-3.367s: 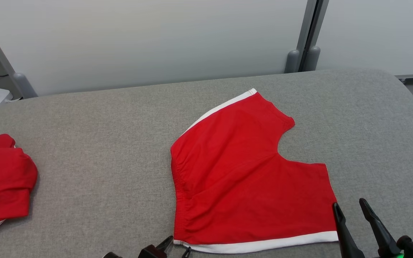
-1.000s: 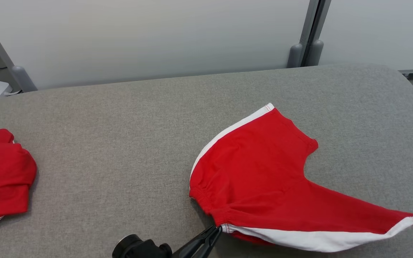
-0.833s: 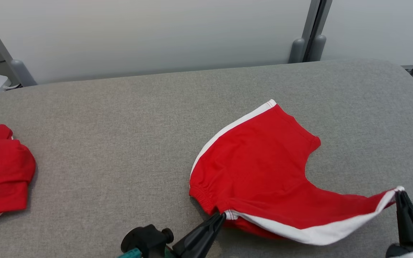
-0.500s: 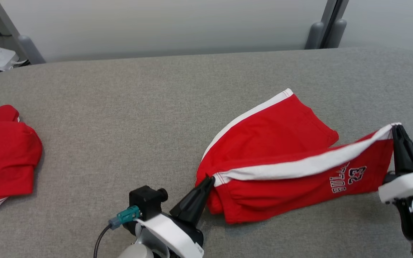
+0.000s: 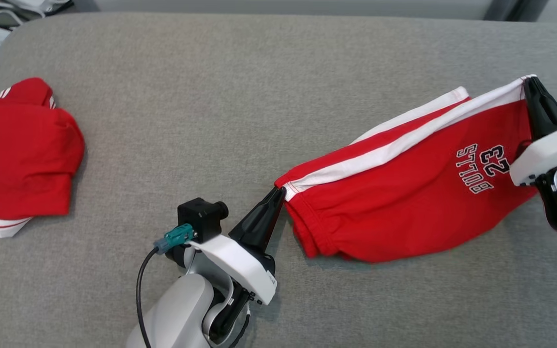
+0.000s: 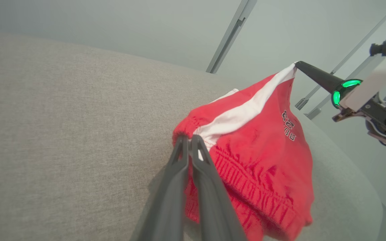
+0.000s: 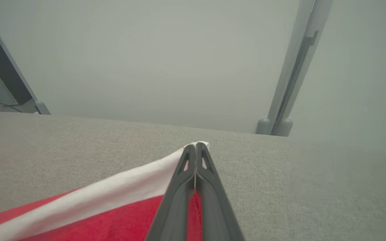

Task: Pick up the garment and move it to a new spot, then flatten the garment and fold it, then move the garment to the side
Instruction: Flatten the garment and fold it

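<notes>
The grey fabric-covered desk spans the head view, and pale wall panels with a grey post stand behind it in the right wrist view.

The red shorts are on the right half of the desk, doubled over along their length. Their lower bulk rests on the fabric while the upper edge is raised and stretched between the two arms. A second red garment lies crumpled at the desk's left side, well apart from the shorts.

A white stripe runs along the held edge from corner to corner, with a second strip of white showing just behind it near the far end.

The left claw has its two dark fingers pressed together, clamped on the waistband corner where the stripe begins; the left wrist view shows the gathered elastic bunched just beside the tips. The right claw is likewise pinched tight on the opposite corner of the stripe, at the leg hem.

Black-and-white lettering with the number 23 sits sideways on the shorts near the right claw.

A teal connector with a black cable hangs off the left wrist.
</notes>
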You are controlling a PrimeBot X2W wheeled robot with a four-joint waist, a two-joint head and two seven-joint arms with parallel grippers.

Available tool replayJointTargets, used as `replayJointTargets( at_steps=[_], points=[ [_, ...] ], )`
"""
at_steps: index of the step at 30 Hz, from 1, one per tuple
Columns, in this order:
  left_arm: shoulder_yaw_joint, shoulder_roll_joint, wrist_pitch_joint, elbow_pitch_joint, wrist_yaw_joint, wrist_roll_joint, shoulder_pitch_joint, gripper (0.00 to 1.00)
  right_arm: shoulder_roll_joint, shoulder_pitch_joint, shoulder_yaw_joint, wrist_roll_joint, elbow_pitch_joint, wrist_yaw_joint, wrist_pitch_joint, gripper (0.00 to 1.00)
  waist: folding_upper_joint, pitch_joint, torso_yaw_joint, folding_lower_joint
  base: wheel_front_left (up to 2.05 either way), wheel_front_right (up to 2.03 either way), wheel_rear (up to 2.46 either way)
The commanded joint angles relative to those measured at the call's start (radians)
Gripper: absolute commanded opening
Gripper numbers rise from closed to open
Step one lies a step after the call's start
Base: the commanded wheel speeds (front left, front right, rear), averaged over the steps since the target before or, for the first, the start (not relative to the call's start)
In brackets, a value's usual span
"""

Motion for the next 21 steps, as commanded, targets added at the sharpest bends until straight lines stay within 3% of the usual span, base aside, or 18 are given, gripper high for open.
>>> replayJointTargets(
  at_steps=[1,11,12,13,14,15,17,18,19,20,21],
  points=[
    [0.024,0.008,-0.004,-0.004,0.007,-0.010,-0.048,0.00,-0.011,-0.030,0.037,0.009,0.019,0.001,-0.011,0.00,0.0000,0.030,0.031,0.0000,0.00,0.00,0.00],
    [-0.032,-0.003,-0.018,0.073,0.018,-0.052,-0.123,0.00,-0.016,-0.160,0.173,0.065,0.206,0.001,-0.011,0.00,0.0000,0.088,0.093,0.0000,0.00,0.00,0.00],
    [-0.036,-0.003,-0.022,0.077,0.017,-0.059,-0.127,0.02,-0.018,-0.166,0.182,0.071,0.214,0.001,-0.011,0.00,0.0000,0.091,0.096,0.0000,0.00,0.00,0.00],
    [-0.043,-0.003,-0.023,0.083,0.016,-0.062,-0.131,0.10,-0.020,-0.172,0.190,0.075,0.221,0.001,-0.011,0.00,0.0000,0.093,0.097,0.0000,0.00,0.00,0.00],
    [-0.043,-0.003,-0.023,0.083,0.016,-0.062,-0.131,0.10,-0.020,-0.172,0.190,0.075,0.221,0.001,-0.011,0.00,0.0000,0.093,0.097,0.0000,0.00,0.00,0.00],
    [-0.049,-0.003,-0.026,0.085,0.015,-0.069,-0.135,0.20,-0.021,-0.176,0.194,0.083,0.230,0.001,-0.011,0.00,0.0000,0.095,0.098,0.0000,0.00,0.00,0.00],
    [-0.058,-0.003,-0.035,0.089,0.015,-0.087,-0.140,0.51,-0.020,-0.184,0.200,0.100,0.244,0.001,-0.011,0.00,0.0000,0.097,0.098,0.0000,0.00,0.00,0.00],
    [-0.064,-0.003,-0.038,0.091,0.016,-0.093,-0.143,0.96,-0.019,-0.186,0.200,0.108,0.248,0.001,-0.011,0.00,0.0000,0.097,0.097,0.0000,0.00,0.00,0.00],
    [-0.069,-0.003,-0.042,0.093,0.018,-0.099,-0.146,1.00,-0.017,-0.187,0.201,0.117,0.250,0.001,-0.011,0.40,0.0000,0.096,0.095,0.0000,0.00,0.00,0.00],
    [-0.072,-0.003,-0.046,0.096,0.020,-0.104,-0.149,1.00,-0.017,-0.187,0.199,0.123,0.255,0.001,-0.011,1.00,0.0000,0.094,0.092,0.0000,0.00,0.00,0.00],
    [-0.076,-0.004,-0.049,0.100,0.023,-0.108,-0.151,1.00,-0.017,-0.189,0.192,0.127,0.257,0.001,-0.011,1.00,0.0000,0.092,0.088,0.0000,0.00,0.00,0.00]
  ],
)
